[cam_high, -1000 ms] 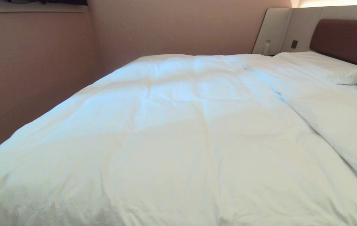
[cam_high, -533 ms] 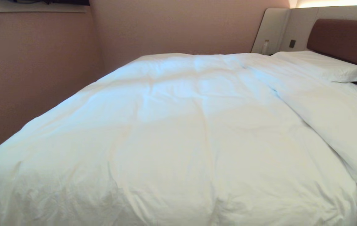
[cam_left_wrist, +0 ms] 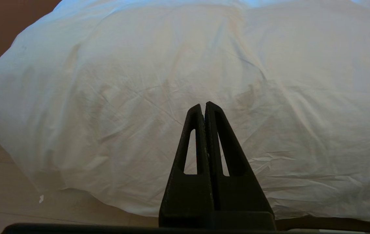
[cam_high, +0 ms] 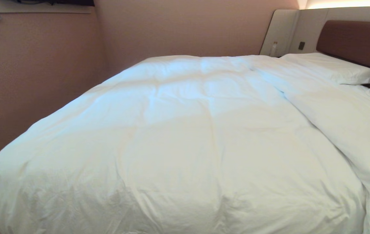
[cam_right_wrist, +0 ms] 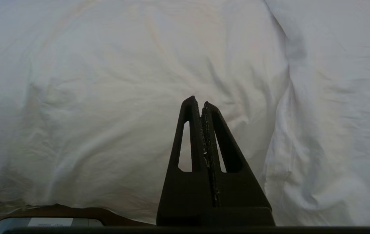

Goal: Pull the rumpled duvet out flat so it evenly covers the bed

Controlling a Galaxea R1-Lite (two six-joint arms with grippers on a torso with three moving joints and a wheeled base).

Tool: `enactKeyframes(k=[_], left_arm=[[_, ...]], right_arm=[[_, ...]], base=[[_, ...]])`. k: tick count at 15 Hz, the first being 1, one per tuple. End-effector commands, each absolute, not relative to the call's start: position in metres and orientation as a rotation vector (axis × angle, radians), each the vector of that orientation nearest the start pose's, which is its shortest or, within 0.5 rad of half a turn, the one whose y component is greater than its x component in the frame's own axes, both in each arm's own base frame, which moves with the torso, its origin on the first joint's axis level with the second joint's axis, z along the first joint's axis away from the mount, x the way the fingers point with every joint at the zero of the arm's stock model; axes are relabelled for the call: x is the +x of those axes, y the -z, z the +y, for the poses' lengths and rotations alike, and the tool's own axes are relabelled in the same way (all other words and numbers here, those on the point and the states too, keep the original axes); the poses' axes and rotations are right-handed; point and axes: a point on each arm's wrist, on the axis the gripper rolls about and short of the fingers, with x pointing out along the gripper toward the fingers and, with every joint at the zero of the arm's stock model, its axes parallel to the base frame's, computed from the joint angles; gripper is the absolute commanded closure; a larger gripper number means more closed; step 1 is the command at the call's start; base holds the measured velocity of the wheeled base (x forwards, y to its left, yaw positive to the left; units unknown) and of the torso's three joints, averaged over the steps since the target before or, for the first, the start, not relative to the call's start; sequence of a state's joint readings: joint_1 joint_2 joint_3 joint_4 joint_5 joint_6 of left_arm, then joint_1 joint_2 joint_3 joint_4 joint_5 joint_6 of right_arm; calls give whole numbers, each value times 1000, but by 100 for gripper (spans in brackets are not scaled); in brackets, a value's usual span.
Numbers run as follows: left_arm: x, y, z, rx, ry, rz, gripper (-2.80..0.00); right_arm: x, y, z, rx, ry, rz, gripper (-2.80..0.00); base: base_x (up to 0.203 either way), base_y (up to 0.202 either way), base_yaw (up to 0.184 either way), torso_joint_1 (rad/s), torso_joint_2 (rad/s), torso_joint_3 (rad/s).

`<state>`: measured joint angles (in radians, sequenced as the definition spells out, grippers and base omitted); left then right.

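Both hands, left [cam_left_wrist: 203,104] and right [cam_right_wrist: 198,100], pressed together, hang before the duvet [cam_high: 185,136].

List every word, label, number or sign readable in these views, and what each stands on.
None can be read.
The pale label strip on the grey part at the edge of the right wrist view: print too blurred to read.
The puffy white quilted duvet and white rectangular pillow: no print.

Soft, dim warm light; a bright strip glows above the headboard [cam_high: 357,40]; duvet [cam_high: 185,139] slightly overexposed; edges curve.
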<state>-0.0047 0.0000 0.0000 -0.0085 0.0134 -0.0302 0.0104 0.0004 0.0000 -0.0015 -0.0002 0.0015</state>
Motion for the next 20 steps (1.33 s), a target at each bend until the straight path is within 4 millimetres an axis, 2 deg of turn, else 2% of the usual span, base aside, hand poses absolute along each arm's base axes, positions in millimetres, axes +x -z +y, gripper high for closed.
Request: enactKeyframes(k=[1,12,17,20], left_arm=[[-23,-76,0,-31,-9,-8,0],[-23,-76,0,-30,-8,-6,0],[-23,-77,0,-29,-9,-8,0],[-23,-77,0,-28,-9,-8,0]], right_arm=[[-23,-76,0,2,-11,-2,0],[-23,-75,0,3,-9,0,0],[-23,-75,0,2,-9,0,0],[-23,-75,0,2,-9,0,0]], base=[[0,0,0,0,0,0],[0,0,0,24,-32,-35],[0,0,0,96,-486,-249],[0,0,0,288,-462,-264]])
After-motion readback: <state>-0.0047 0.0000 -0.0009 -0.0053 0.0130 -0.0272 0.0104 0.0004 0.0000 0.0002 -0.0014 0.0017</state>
